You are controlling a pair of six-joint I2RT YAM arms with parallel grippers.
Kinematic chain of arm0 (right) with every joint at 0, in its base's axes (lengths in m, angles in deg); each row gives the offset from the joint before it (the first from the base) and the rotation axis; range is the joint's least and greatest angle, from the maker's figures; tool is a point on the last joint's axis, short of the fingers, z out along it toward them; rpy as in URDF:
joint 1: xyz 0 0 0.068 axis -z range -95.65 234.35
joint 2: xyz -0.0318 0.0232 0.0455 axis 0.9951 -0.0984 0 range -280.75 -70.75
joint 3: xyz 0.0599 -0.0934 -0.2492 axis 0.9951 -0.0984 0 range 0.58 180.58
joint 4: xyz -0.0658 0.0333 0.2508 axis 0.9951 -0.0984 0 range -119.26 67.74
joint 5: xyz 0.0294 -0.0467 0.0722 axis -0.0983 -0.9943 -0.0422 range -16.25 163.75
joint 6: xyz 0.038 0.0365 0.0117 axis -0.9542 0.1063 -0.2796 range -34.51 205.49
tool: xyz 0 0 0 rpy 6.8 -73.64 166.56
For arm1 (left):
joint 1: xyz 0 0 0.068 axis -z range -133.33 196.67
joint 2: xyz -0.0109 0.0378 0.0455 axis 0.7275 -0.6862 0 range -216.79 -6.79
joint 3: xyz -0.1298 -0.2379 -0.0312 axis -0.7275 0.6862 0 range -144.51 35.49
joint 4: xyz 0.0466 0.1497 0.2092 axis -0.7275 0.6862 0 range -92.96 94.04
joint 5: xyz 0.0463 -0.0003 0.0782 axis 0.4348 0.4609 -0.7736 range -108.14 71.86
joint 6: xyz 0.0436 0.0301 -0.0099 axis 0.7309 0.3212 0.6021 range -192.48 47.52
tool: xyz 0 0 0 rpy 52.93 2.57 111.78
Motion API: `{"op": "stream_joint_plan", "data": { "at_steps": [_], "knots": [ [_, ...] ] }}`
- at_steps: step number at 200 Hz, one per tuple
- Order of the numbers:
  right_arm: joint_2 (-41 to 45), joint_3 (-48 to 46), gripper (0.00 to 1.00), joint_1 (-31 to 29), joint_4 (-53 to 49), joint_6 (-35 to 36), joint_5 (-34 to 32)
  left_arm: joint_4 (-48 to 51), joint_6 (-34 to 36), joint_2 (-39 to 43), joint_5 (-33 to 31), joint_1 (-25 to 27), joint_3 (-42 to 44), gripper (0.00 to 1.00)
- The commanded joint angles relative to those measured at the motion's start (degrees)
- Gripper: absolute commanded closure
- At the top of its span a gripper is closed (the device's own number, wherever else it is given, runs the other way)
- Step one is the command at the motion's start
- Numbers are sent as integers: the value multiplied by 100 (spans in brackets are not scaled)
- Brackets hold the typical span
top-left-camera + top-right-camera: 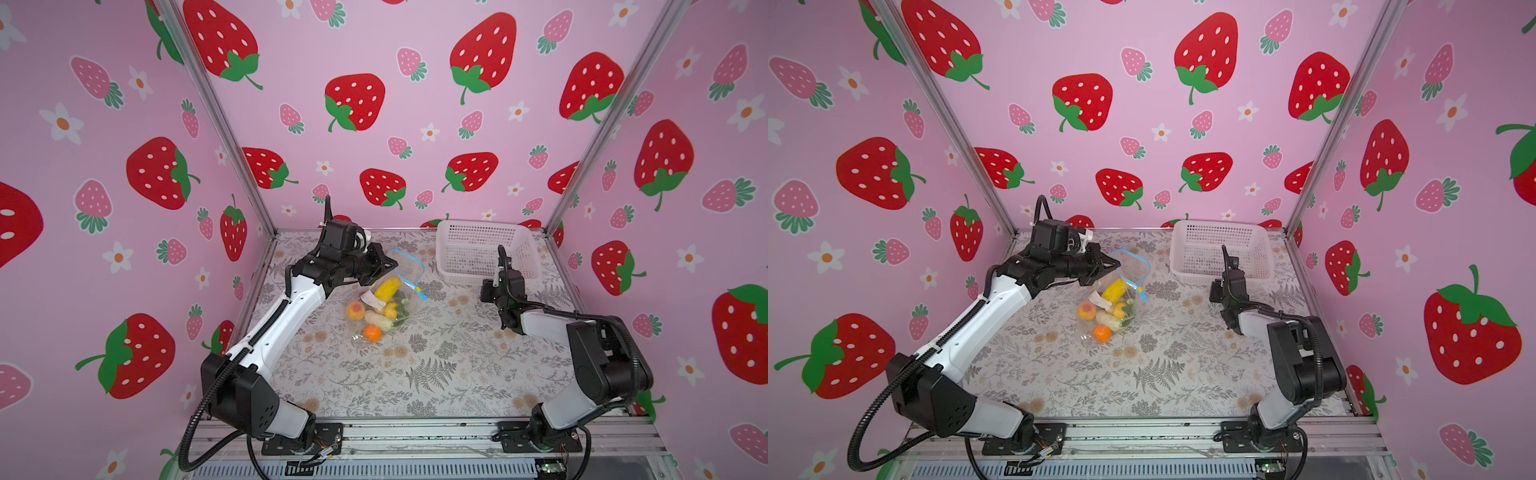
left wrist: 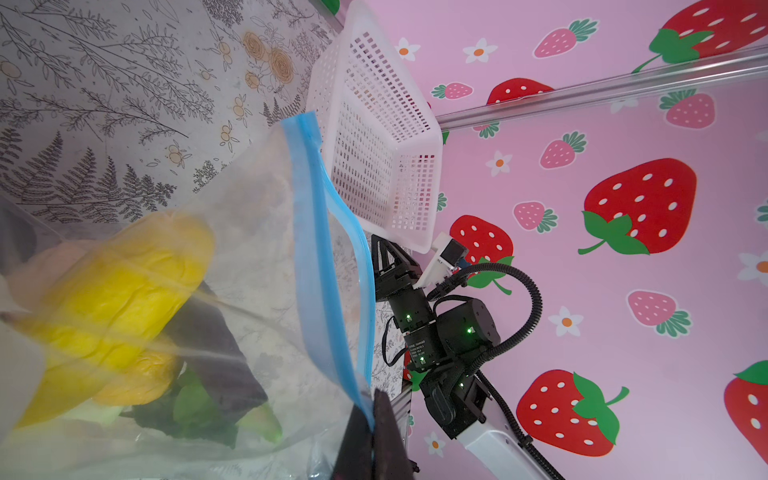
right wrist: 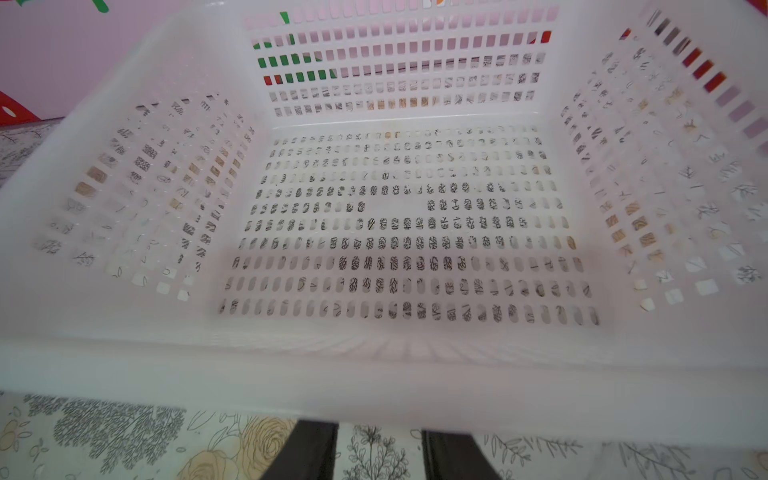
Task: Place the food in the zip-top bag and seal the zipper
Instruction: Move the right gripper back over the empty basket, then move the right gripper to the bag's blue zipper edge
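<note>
The clear zip-top bag lies mid-table with the food inside: a yellow banana, a peach, a white radish and an orange. My left gripper is shut on the bag's mouth edge at the blue zipper and holds it up. The zipper's two strips stand apart, and its yellow-tipped slider hangs at the right end. In the left wrist view the banana and a dark avocado show through the plastic. My right gripper is open and empty, just short of the basket.
A white mesh basket stands at the back right with nothing in it; its near rim is right in front of my right fingers. Pink strawberry walls close in the back and both sides. The floral tabletop stretches to the front rail.
</note>
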Motion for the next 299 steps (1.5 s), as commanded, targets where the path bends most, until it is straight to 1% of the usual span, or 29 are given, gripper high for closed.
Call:
{"op": "stream_joint_plan", "data": {
  "at_steps": [1, 34, 75, 214, 222, 238, 256, 270, 299],
  "knots": [
    [-119, 250, 64, 119, 147, 106, -28, -74, 42, 95, 61, -40, 6, 100],
    [-229, 434, 64, 268, 95, -13, 62, -71, 48, 73, 54, -45, -30, 100],
    [-402, 648, 64, 463, 71, -210, 352, -98, 35, 41, 88, -41, -35, 100],
    [-676, 1046, 62, 812, -42, -249, 302, -64, 38, -25, 88, -39, -114, 100],
    [-660, 1086, 62, 819, -140, -242, 440, -56, 38, -26, 90, -44, -127, 100],
    [-523, 1170, 62, 811, -428, -329, 977, -30, 38, -37, 88, -45, -136, 100],
    [-207, 1168, 62, 787, -751, -711, 1822, -5, 44, -45, 93, -40, -144, 100],
    [39, 1275, 61, 667, -1162, -984, 2251, 13, 42, -53, 79, -43, -162, 100],
    [319, 1928, 58, 246, -2173, -1291, 2991, 110, 81, -67, 64, -33, -219, 100]
  ]
}}
